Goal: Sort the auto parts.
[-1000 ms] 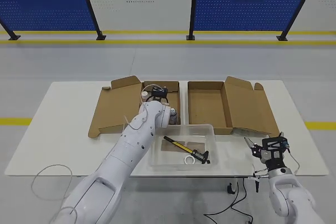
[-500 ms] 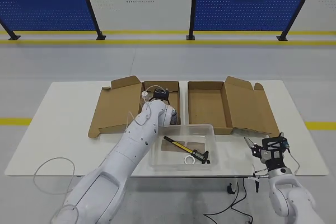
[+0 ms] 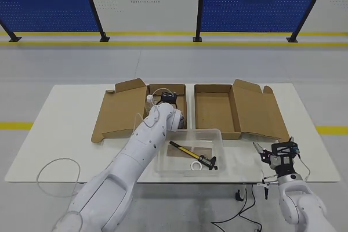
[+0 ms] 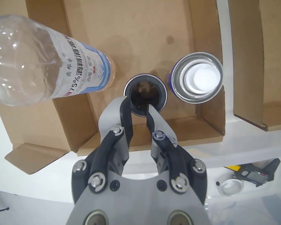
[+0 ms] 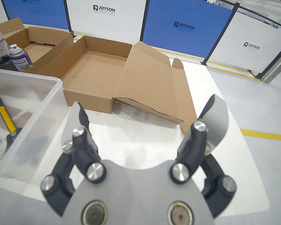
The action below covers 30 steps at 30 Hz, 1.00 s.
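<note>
**Black sleeve being set down in the left box**

Black sleeve (image 4: 144,77), a short open cylinder, is being pinched by the left gripper (image 4: 137,105), one finger inside its wall and one outside. It is hanging inside the left box (image 4: 135,24), between a clear bottle (image 4: 37,59) and an upright spray can (image 4: 197,78); whether it is touching the floor is unclear. Further right, a clear bin (image 5: 49,99) is holding a caliper (image 3: 191,153) and a metal ring (image 3: 195,166). Beyond it the right box (image 5: 96,71) is lying open, and the right gripper (image 5: 147,101) is hovering over the table (image 5: 154,146), fingers spread apart. Placement seems under way; next, the left fingers need to part and lift straight up without nudging the can.
</note>
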Each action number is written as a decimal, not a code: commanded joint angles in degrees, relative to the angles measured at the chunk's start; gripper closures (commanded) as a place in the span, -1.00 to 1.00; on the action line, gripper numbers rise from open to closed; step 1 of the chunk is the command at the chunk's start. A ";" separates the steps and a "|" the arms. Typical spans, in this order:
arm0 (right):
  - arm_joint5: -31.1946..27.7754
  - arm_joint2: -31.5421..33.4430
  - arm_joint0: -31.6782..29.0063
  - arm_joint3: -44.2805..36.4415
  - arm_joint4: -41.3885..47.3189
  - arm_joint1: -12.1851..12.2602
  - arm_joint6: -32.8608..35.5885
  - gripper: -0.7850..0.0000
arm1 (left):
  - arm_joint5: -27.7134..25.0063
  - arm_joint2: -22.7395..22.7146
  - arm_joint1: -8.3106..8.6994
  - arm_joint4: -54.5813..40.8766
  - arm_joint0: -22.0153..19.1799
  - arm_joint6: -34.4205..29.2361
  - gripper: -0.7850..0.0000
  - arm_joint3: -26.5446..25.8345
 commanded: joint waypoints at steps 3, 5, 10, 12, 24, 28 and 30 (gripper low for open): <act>0.00 0.00 0.00 0.00 0.00 0.00 0.00 -1.00 | 0.38 0.00 -0.26 0.13 -0.18 1.27 0.36 -0.61; 0.00 0.00 0.00 0.00 0.00 0.00 0.00 -1.00 | 0.51 -0.17 -0.29 0.13 -0.10 1.63 0.36 -1.76; 0.00 0.00 0.00 0.00 0.00 0.00 0.00 -1.00 | 1.69 -0.89 0.11 1.58 1.16 2.43 0.27 -7.02; 0.00 0.00 0.00 0.00 0.00 0.00 0.00 -1.00 | 1.91 -1.20 0.46 2.82 2.41 2.77 0.11 -10.53; 0.00 0.00 0.00 0.00 0.00 0.00 0.00 -1.00 | 0.78 -7.00 4.81 18.27 19.13 0.42 -1.00 -45.96; 0.00 0.00 0.00 0.00 0.00 0.00 0.00 -1.00 | -2.33 -8.39 6.08 23.81 26.91 5.95 -1.00 -57.88; 0.00 0.00 0.00 0.00 0.00 0.00 0.00 -1.00 | -3.36 -9.10 6.66 27.07 30.68 7.47 -1.00 -62.42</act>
